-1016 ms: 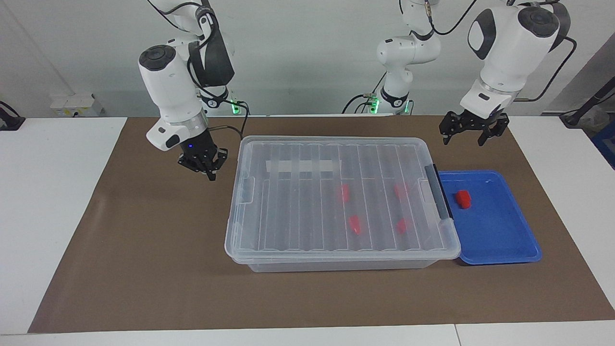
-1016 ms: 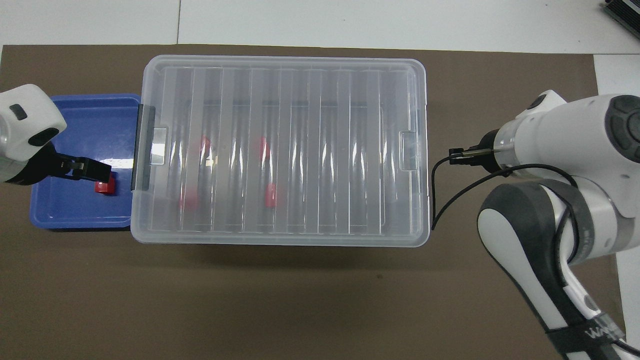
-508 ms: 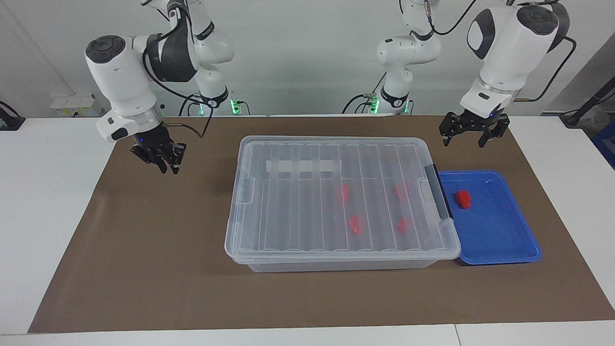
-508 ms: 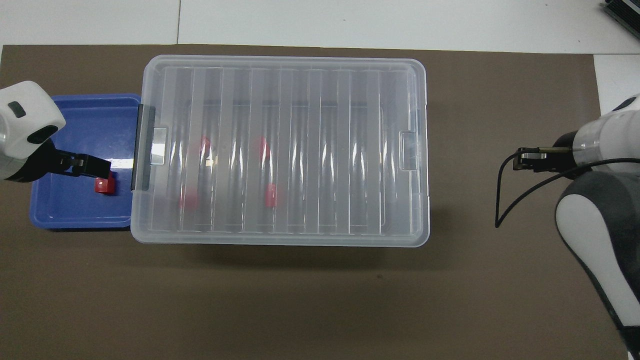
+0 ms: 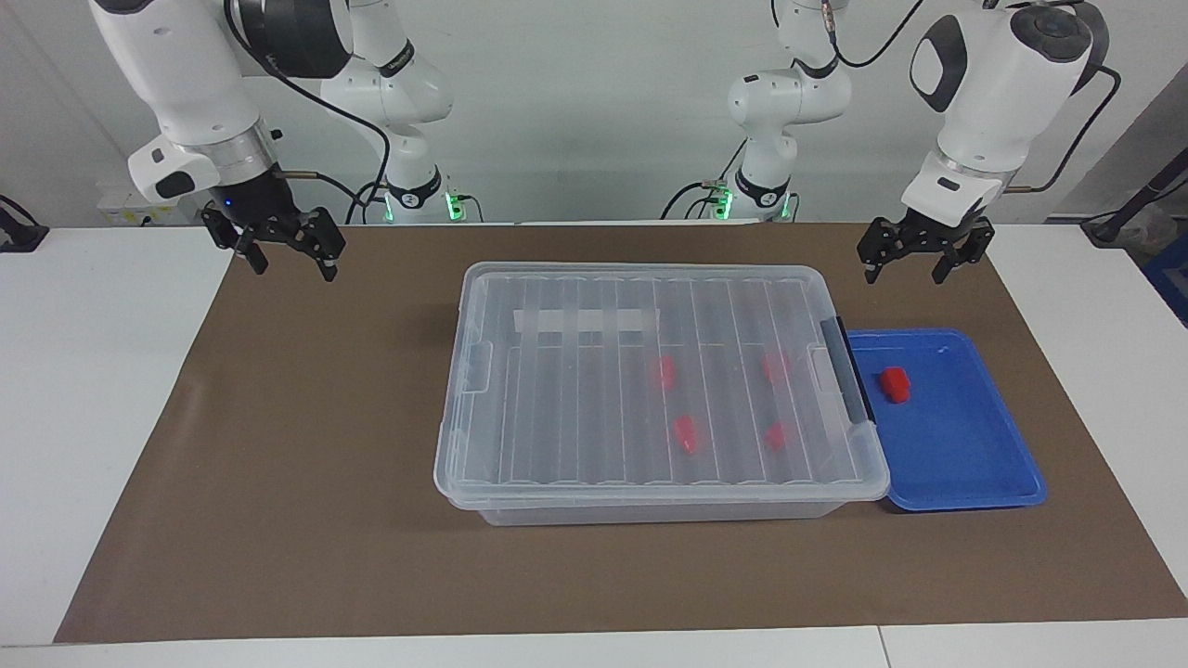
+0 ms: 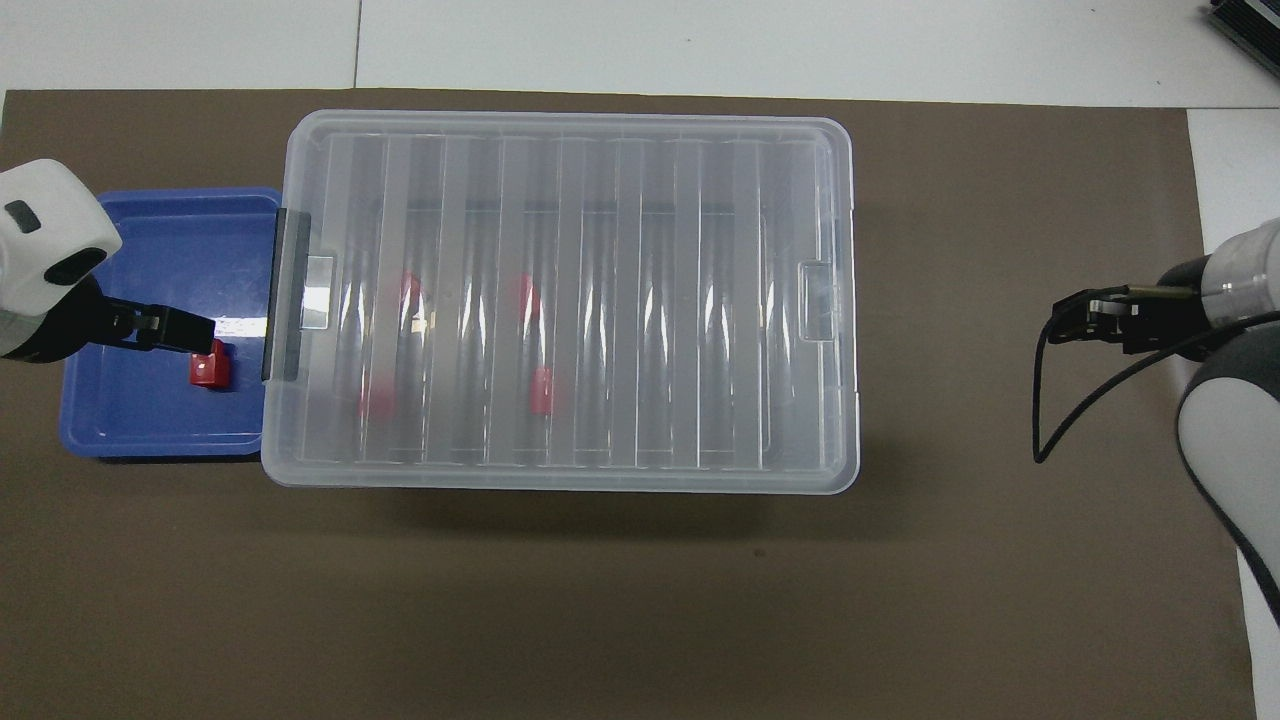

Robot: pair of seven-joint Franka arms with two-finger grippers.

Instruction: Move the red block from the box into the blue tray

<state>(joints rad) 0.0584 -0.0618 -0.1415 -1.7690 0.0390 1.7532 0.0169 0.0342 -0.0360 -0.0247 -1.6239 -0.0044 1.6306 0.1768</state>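
The red block (image 5: 896, 384) lies inside the blue tray (image 5: 965, 464), in the part of the tray nearer to the robots and close to the box (image 5: 650, 390). The tray stands on the brown mat (image 5: 278, 464) at the left arm's end of the table, and one of its long sides is tucked under the edge of the box lid, next to the dark grey latch (image 5: 846, 371).

The box lid is on. Through the ribbed clear lid four more red pieces (image 5: 685, 433) are visible in the facing view, all in the half of the box toward the tray. In the overhead view the reflections on the lid make these pieces (image 6: 541, 390) faint, and some of them are hard to find.

The left gripper (image 5: 913, 261) hangs in the air with its fingers spread and nothing between them. The facing view shows it raised above the mat near the tray's corner that is closest to the robots. In the overhead view this gripper (image 6: 190, 335) seems to lie over the tray and almost over the block, but the height is not readable there.

The right gripper (image 5: 284, 254) is also spread and empty, and hangs over the edge of the mat at the right arm's end, well apart from the box. The overhead view shows its dark tip (image 6: 1085, 320), a cable and part of the arm.
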